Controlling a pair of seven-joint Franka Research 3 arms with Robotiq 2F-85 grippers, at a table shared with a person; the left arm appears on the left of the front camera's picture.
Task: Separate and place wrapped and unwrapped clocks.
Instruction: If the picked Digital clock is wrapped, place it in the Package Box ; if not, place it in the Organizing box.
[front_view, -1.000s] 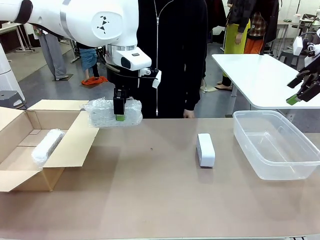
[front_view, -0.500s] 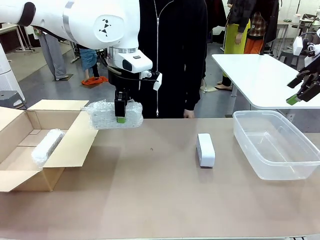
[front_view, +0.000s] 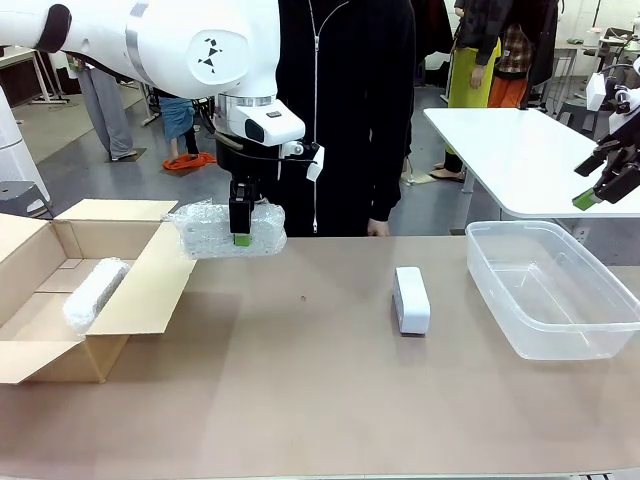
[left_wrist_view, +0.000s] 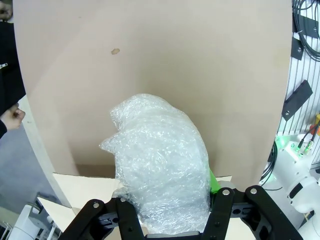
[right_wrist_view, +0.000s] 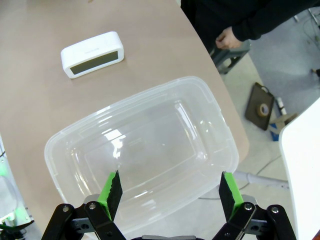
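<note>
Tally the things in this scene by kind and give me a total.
Bubble-wrapped clocks: 2, one in the left gripper, one in the cardboard box
Bare white clock: 1
Cardboard box: 1
Clear plastic tub: 1
Total: 5

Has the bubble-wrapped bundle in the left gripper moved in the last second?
Yes, slightly. The wrapped bundle, gripped by the left gripper, has sunk a little against the cardboard box flap beside it, then stopped.
</note>
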